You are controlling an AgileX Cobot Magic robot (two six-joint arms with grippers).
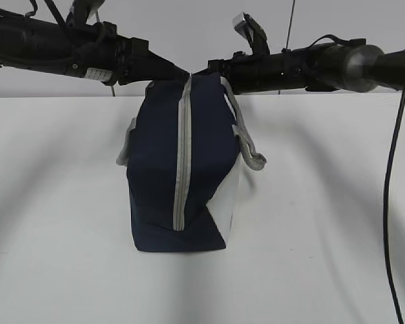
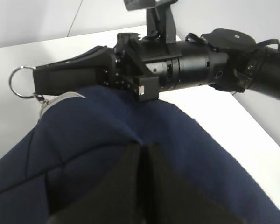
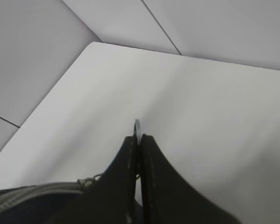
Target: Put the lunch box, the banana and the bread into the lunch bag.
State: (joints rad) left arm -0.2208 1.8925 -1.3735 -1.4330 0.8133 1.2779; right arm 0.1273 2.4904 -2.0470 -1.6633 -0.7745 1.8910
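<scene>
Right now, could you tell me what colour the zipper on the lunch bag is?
Grey, against the lunch bag's navy fabric; the zipper shows best in the exterior view.

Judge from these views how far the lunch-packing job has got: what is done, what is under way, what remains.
Done, seemingly: no food or box shows on the white table, and the boxy navy-blue fabric lunch bag has its grey zipper closed down the visible side. In hand: the right claw pinches the metal ring pull; the left claw grips the bag's top. Left: probably only releasing; the contents are hidden.

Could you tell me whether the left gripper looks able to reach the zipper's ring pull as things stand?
Probably not: the right gripper is shut on the ring pull, and the left gripper is pinching the bag fabric.
</scene>
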